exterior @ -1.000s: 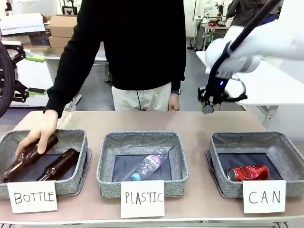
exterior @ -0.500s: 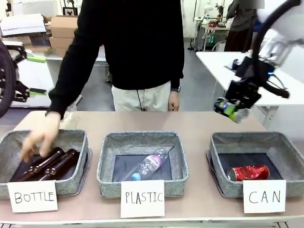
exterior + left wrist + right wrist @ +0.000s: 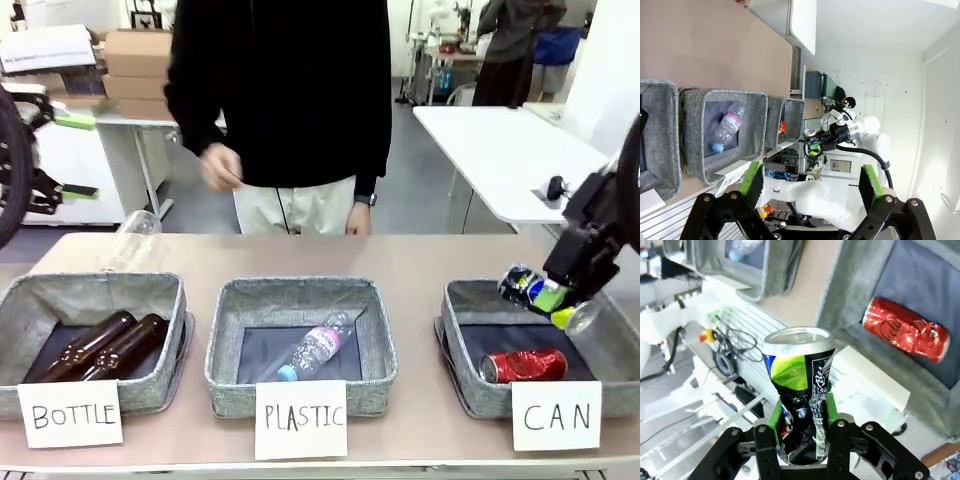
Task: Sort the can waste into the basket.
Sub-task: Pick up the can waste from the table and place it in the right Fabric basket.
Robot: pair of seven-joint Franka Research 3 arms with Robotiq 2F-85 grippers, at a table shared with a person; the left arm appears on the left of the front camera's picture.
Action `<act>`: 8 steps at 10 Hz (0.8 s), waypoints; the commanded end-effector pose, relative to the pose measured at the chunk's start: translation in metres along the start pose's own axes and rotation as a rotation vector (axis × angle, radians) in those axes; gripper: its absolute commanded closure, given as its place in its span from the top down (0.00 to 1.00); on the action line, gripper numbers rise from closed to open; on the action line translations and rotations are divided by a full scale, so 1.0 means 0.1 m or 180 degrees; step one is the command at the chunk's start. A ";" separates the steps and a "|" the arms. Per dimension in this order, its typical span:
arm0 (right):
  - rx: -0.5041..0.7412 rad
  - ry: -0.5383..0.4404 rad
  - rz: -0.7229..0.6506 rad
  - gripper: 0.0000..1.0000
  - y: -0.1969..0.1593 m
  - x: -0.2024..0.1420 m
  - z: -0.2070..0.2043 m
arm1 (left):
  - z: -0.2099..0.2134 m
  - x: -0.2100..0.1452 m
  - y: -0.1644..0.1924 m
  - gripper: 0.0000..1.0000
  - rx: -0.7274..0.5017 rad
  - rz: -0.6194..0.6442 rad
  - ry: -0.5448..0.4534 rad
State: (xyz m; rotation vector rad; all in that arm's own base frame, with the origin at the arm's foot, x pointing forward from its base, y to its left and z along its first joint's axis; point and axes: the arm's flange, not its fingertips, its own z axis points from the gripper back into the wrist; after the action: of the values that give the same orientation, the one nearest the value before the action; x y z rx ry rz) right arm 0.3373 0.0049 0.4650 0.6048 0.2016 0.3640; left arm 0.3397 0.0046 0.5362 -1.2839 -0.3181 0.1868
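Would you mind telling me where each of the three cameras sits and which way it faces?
Front view: fixed on the robot's side, facing the person across three baskets; right gripper carries the dark can above the CAN basket.
Left wrist view: rolled sideways, high over the table; left gripper open.
Right wrist view: looks down past its green fingers.
All three show the red can.

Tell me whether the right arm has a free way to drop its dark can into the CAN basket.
Probably yes. The right pincer holds the dark can just above the CAN basket, whose top is open; only the red can lies inside, leaving bare floor beside it.
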 end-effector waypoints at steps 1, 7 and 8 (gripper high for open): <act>-0.0037 -0.0193 -0.0026 0.00 -0.09 -0.03 -0.06 | 0.00 0.00 -0.03 1.00 -0.0077 0.0020 -0.0003; 0.0107 -0.0587 -0.0101 1.00 -0.24 -0.26 -0.20 | 0.00 0.00 -0.03 1.00 -0.0077 0.0020 -0.0003; 0.0143 -0.0781 -0.0126 1.00 -0.25 -0.28 -0.20 | 0.00 0.00 -0.03 1.00 -0.0077 0.0020 -0.0003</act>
State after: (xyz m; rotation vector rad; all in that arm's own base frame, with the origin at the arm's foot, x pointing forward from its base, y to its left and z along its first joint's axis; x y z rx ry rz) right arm 0.3197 -0.0160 0.4417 0.6431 0.0745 0.2598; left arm 0.3398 0.0047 0.5361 -1.2839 -0.3181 0.1870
